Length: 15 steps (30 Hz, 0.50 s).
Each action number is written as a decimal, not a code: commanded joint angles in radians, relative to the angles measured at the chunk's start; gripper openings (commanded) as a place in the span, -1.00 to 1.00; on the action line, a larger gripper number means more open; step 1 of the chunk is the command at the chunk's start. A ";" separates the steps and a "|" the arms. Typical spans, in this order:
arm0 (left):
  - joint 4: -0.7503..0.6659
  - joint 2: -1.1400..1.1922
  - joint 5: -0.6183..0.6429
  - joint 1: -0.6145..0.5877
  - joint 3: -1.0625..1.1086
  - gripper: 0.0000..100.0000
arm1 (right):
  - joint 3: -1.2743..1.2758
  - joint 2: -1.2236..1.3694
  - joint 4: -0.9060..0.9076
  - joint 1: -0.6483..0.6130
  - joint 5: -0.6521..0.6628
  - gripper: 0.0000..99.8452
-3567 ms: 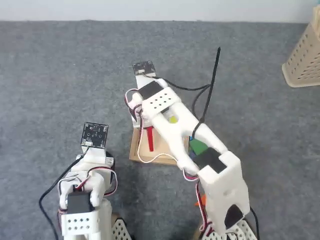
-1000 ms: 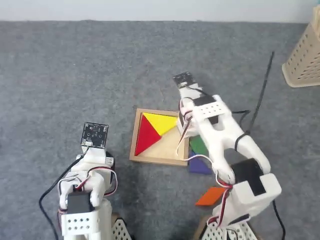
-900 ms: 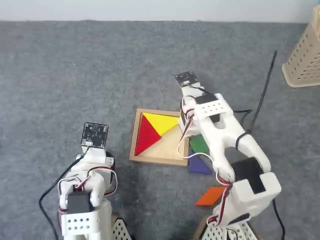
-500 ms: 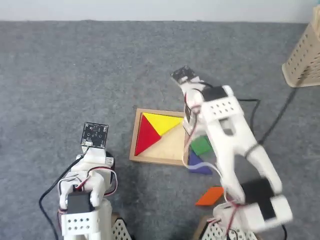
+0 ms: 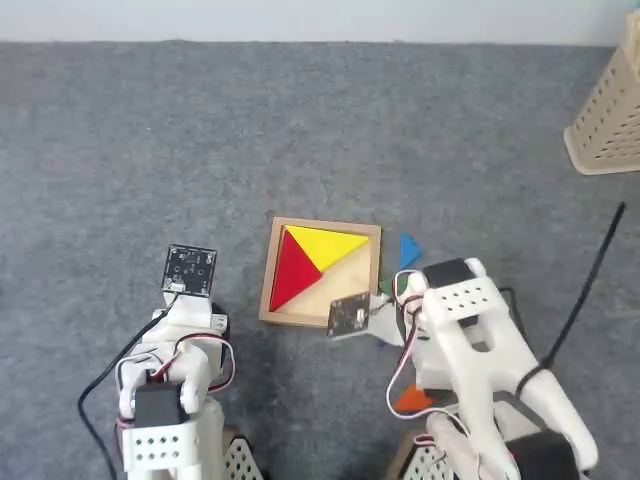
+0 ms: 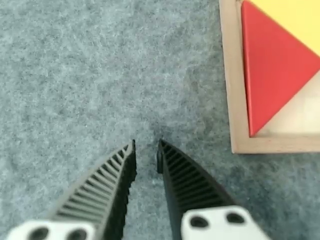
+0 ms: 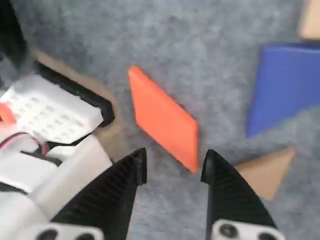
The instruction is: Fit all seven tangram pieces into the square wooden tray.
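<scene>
While arm [image 5: 470,330] half-covers orange piece [image 5: 410,398] overhead, right pincer [image 7: 175,152] gapes over it.

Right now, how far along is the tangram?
Two of seven placed: red triangle and yellow triangle sit in the tray. Nothing is gripped; the right tool hangs open over the orange piece. That, the blue piece and others lie outside.
</scene>
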 commanded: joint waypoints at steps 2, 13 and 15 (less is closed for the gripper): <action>0.000 -0.021 0.008 0.003 -0.010 -0.86 | 0.020 0.039 -0.013 0.008 0.051 -0.61; 0.000 -0.021 0.008 0.003 -0.010 -0.86 | 0.023 0.295 -0.282 0.015 -0.058 -0.62; 0.000 -0.021 0.008 0.003 -0.010 -0.86 | 0.023 0.295 -0.312 0.015 -0.092 -0.62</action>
